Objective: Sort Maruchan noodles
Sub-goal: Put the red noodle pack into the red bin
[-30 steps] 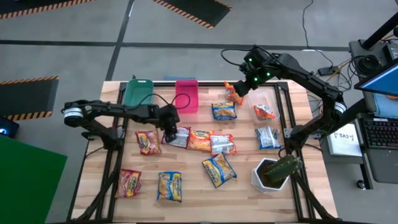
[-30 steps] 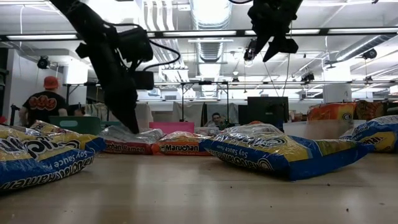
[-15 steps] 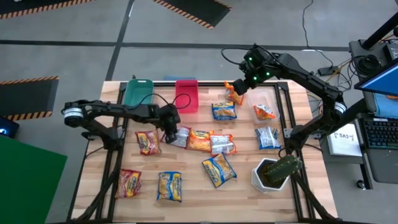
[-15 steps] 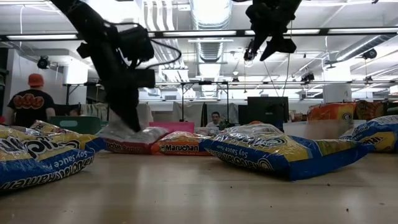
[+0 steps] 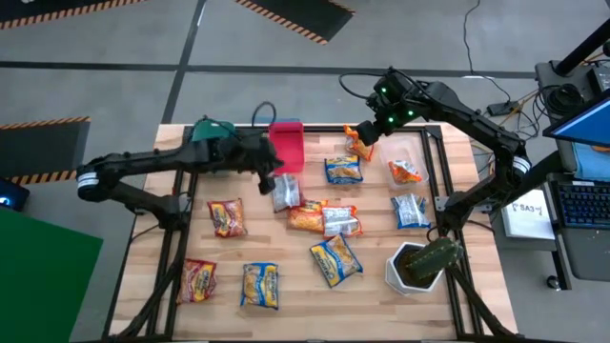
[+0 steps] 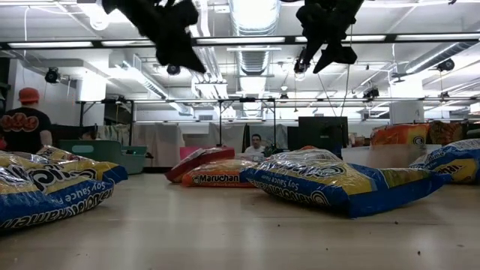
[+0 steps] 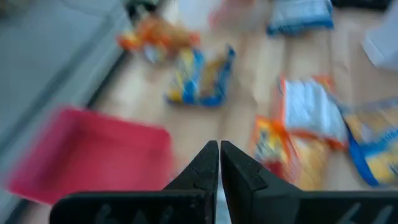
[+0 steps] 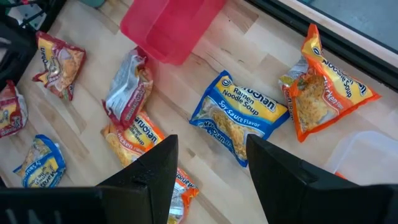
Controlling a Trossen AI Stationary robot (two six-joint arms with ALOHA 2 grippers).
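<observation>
High view: left gripper [image 5: 271,174] sits raised by the pink bin [image 5: 287,145], jaws shut and empty; a silver packet [image 5: 284,192] lies below it, on the table [image 5: 372,291]. Left wrist view shows the fingers [image 7: 205,168] pressed together, with nothing between them. Right gripper [image 5: 367,131] hovers at the far edge with jaws apart, nothing in them, over an orange packet [image 5: 358,143]

Other Maruchan noodles [image 5: 335,259] are scattered flat across the table; teal bin [image 5: 211,139] is beside the pink one

Handling read: packets are light, wrapper is slick crinkly film, noodle block inside is brittle. Pinch the crimped end seam or a corner, not the middle; squeezing the block risks cracking it. A hanging packet will likely swing, and a thin-film pinch could slip on fast moves
</observation>
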